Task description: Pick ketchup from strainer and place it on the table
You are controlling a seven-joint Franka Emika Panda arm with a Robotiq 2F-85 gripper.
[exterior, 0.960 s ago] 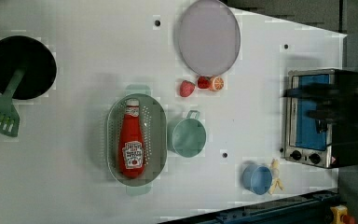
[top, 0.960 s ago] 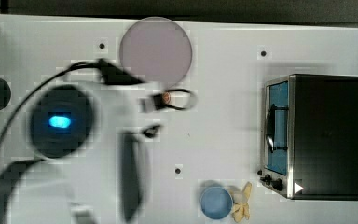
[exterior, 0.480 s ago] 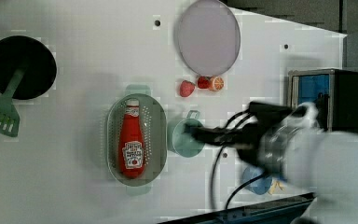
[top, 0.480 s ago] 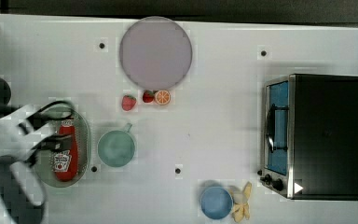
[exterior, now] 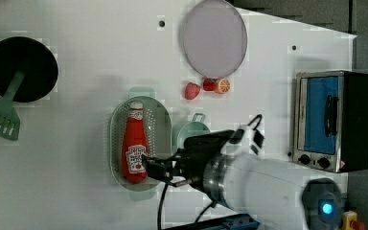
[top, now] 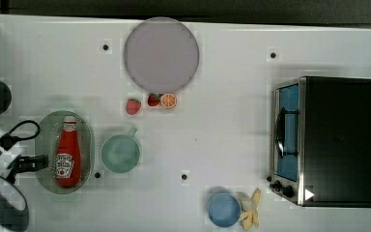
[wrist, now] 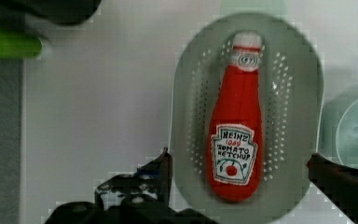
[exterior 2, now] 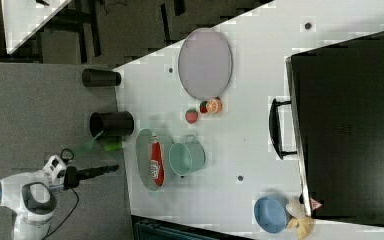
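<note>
**Wrist view: my claw is wide open above the ketchup**

Wrist view shows my claw point(wrist: 237, 172) spread to its full width and holding nothing, with one fingertip point(wrist: 165, 163) outside one long rim of the strainer point(wrist: 186, 116) and the other fingertip outside the opposite rim. I judge that I hold it so wide because the bottle lies flat and I must come down on both sides of its body.

The ketchup point(wrist: 237, 140) lies along the strainer, its label facing up and its white cap pointing away from my fingers. It rests inside the strainer, so the pick is not yet done.

In the top view the strainer point(top: 89, 145) sits near the left edge of the table point(top: 222, 135). The green cup point(top: 121, 153) stands just beside it. The bare table around them gives room to put the bottle down. A lilac plate point(top: 161, 54) lies near the far edge, with two strawberries point(top: 134, 106) close to its rim.
</note>
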